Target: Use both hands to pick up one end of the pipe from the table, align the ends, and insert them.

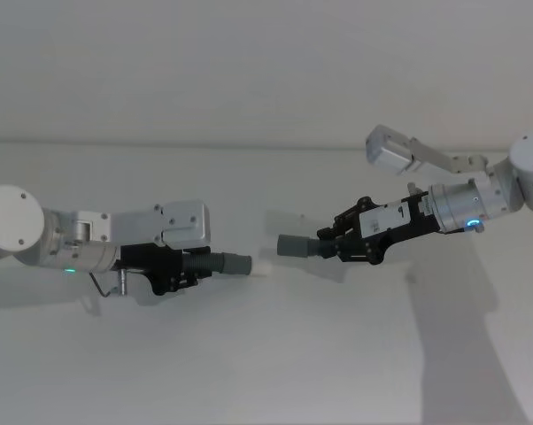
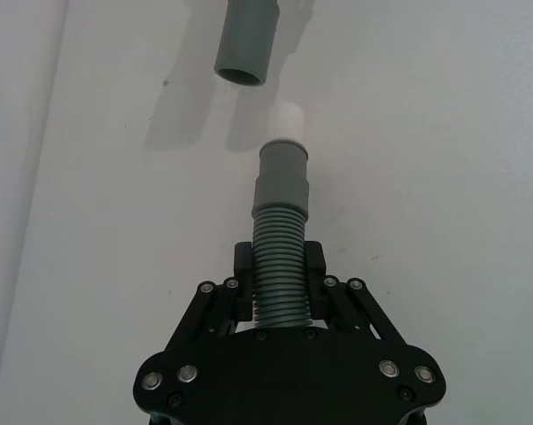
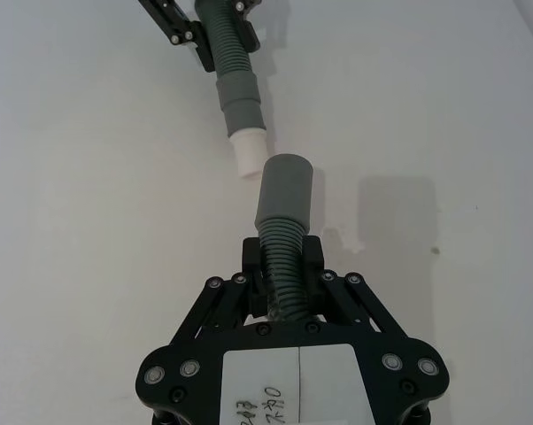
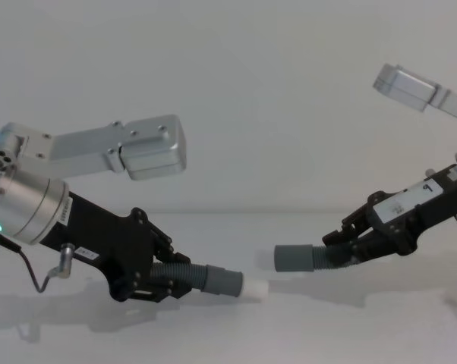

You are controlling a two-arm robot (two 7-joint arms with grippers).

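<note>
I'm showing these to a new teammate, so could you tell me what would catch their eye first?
Two pipe halves are held above the white table, cuffs facing across a small gap mid-scene. The left pincer grips the ribbed hose of the piece with the white tip; the right pincer grips the piece with the plain cuff. The ends are not yet joined and look slightly out of line.

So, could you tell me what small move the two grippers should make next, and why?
Probably line the ends up first, then close the gap. The left gripper holds the white-tipped cuff, the right gripper the plain cuff. The cuffs are apart, and the wrist views show them offset sideways.
</note>
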